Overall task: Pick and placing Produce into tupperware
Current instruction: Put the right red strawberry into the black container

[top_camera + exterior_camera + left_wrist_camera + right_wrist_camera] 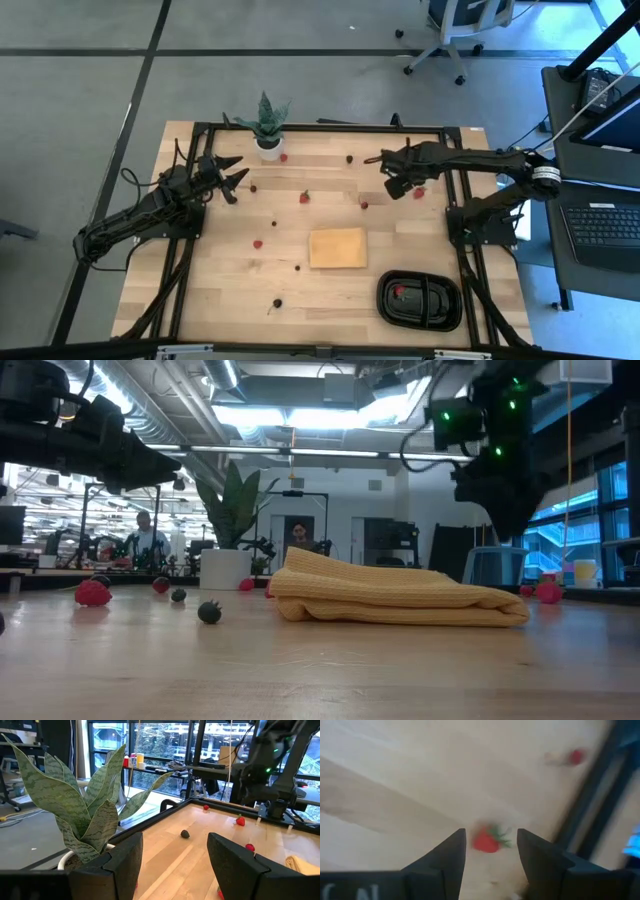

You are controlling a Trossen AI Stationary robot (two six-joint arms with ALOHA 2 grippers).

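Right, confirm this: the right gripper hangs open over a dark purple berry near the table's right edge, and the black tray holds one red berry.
Wrong on the colour. In the right wrist view the right gripper hangs open over a red strawberry with a green top, not a dark purple one. The rest stands: the high view shows the black tray holding one red berry.

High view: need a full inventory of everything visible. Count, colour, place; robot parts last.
small red strawberry-like berries: about five, red, scattered over the table's far half and middle; one more in the tray
small dark berries: about five, purple-black, scattered across the table
shallow two-compartment black plastic tray: one, black, near right corner
flat tan square pad: one, tan, table centre
potted spiky green plant: one, green in a white pot, far edge
light wooden table: one
left gripper: open, empty, near the plant
right gripper: open, over a red berry, far right
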